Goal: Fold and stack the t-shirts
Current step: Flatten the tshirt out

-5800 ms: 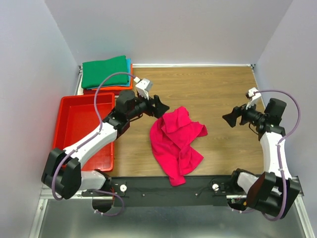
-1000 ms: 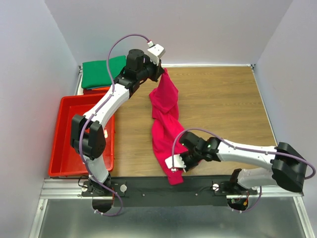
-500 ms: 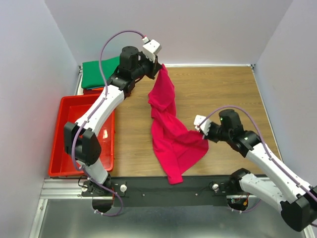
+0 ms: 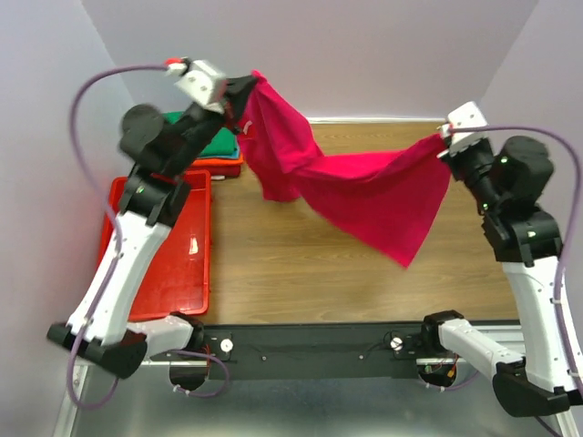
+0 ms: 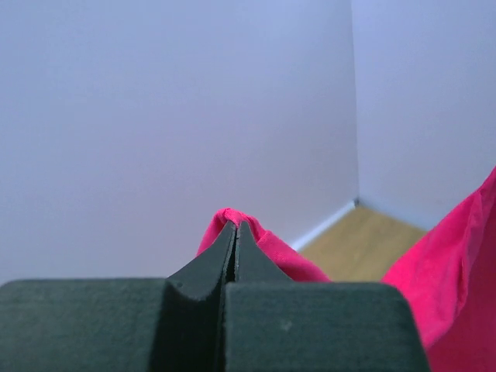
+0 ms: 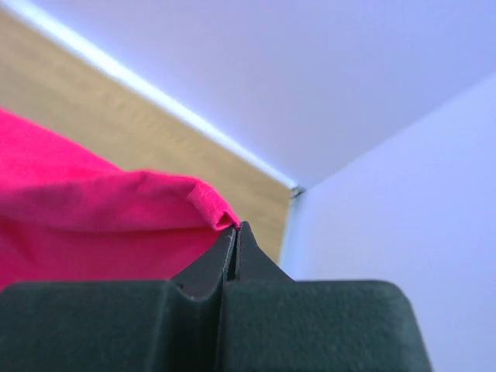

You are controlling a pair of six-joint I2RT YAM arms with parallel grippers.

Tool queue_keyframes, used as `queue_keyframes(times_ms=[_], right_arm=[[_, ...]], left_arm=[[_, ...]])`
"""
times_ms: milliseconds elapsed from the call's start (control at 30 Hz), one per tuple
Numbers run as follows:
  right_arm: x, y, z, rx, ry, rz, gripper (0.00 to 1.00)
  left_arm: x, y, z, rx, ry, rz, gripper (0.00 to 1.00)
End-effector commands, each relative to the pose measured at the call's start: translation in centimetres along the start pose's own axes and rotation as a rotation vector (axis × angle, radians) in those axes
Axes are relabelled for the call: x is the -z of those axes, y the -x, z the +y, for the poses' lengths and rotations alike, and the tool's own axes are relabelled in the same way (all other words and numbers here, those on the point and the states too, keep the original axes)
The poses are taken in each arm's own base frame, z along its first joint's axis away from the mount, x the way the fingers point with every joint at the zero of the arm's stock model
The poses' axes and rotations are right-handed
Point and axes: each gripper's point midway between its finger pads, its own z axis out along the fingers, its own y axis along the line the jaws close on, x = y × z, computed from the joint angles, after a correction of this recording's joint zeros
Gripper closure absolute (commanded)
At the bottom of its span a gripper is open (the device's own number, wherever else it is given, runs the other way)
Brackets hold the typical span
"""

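A magenta-pink t-shirt [image 4: 364, 187] hangs stretched in the air between both arms, high above the wooden table [image 4: 301, 264]. My left gripper [image 4: 244, 91] is shut on one edge of it at the upper left; in the left wrist view the cloth [image 5: 267, 244] folds over the closed gripper [image 5: 235, 226]. My right gripper [image 4: 444, 137] is shut on the opposite edge at the upper right, with a hem [image 6: 209, 205] pinched at the gripper's tip [image 6: 236, 226]. A stack of folded t-shirts, green [image 4: 214, 144] on top, lies in an orange-red tray at the back left, partly hidden by my left arm.
A red plastic tray [image 4: 173, 264] sits on the left side of the table beside my left arm. Pale walls close in the back and both sides. A black rail [image 4: 310, 346] with the arm bases runs along the near edge.
Both arms have risen and spread apart, lifting the pink t-shirt off the table. The right gripper went from the table's middle up to the back right, stretching the shirt.
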Motion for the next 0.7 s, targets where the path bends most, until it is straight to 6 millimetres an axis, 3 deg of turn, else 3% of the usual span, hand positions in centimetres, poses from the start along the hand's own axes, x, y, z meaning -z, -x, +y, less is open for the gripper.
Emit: queue_keyframes(times_ms=[0,167,300,400,467,567,667], right_arm=[[2.3,2.7,-4.7,-0.071,-0.150,-0.041,1.00],[5.6,4.6,-8.8,-0.070,-0.274,-0.059,1.00],[8.3,6.7,-11.5,-0.071,-0.363,-0.091,0.99],[9.2,7.1,-12.6,-0.073,-0.401,-0.086,0.99],[9.3,7.2,-13.0,-0.073,-0.422,-0.078,0.99],[8.3,6.1,-12.8,-0.061,-0.412,-0.042,1.00],[5.7,4.1,-11.3,-0.056,-0.345,0.005,1.00]], left_arm=[[3.9,9.0,1.1,-0.042,0.107,-0.257,1.00],[6.7,13.6,0.0,-0.010,0.091,-0.373,1.00],[8.3,15.7,-2.1,0.001,0.003,-0.445,1.00],[9.6,16.7,-3.3,0.021,-0.040,-0.479,1.00],[10.0,16.2,-4.0,0.063,-0.072,-0.483,1.00],[9.6,13.4,-3.5,0.166,-0.030,-0.446,1.00],[7.9,7.9,-1.8,0.296,0.077,-0.367,1.00]])
